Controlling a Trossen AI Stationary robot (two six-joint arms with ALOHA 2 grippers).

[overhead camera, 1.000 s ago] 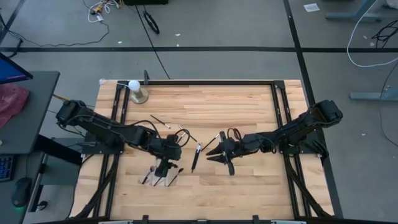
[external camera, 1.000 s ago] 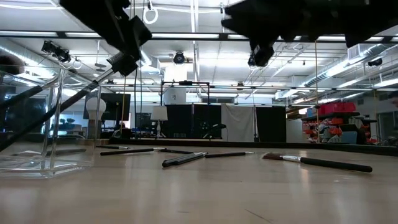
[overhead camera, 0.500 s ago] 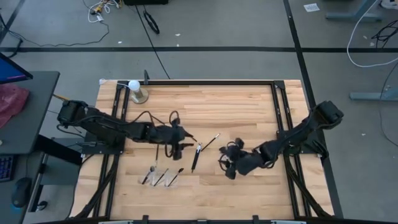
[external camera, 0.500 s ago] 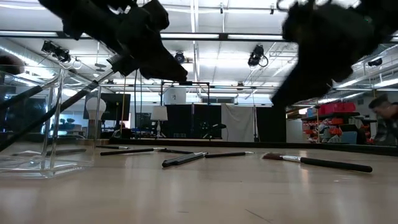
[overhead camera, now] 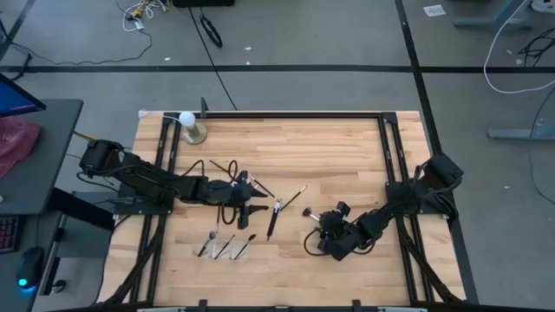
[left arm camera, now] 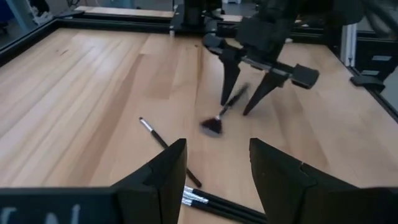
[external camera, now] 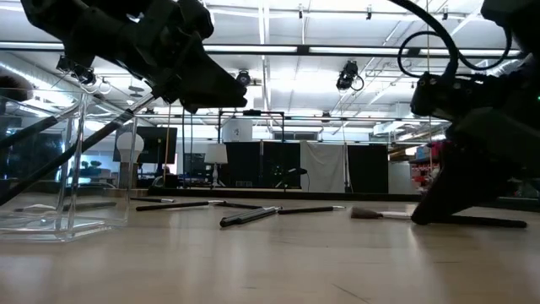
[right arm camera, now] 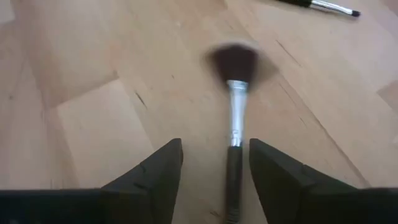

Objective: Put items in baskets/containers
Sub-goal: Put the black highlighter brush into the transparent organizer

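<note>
My right gripper (right arm camera: 216,148) is open and low over the table near its middle (overhead camera: 319,225). Its fingers stand on either side of the handle of a dark fluffy-headed brush (right arm camera: 234,65), which lies flat; I see no touch. My left gripper (left arm camera: 217,146) is open above the table (overhead camera: 249,206), over a pair of dark brushes (overhead camera: 274,217). The clear organizer (overhead camera: 227,248) stands near the near edge with three brushes in it; one brush (external camera: 93,139) leans against its wall. More brushes lie loose, such as a thin one (overhead camera: 295,198).
A white ball on a metal stand (overhead camera: 187,121) sits at the far left corner. Other loose brushes (overhead camera: 221,166) lie left of centre. The black frame rail (overhead camera: 386,165) runs along the right side. Bare wood spreads over the far and right parts of the table.
My right gripper has moved to the right and come down to the table, its fingers now around the fluffy brush. My left gripper has moved from above the organizer toward the far edge and slightly right. The brush leaning in the organizer has stayed put.
</note>
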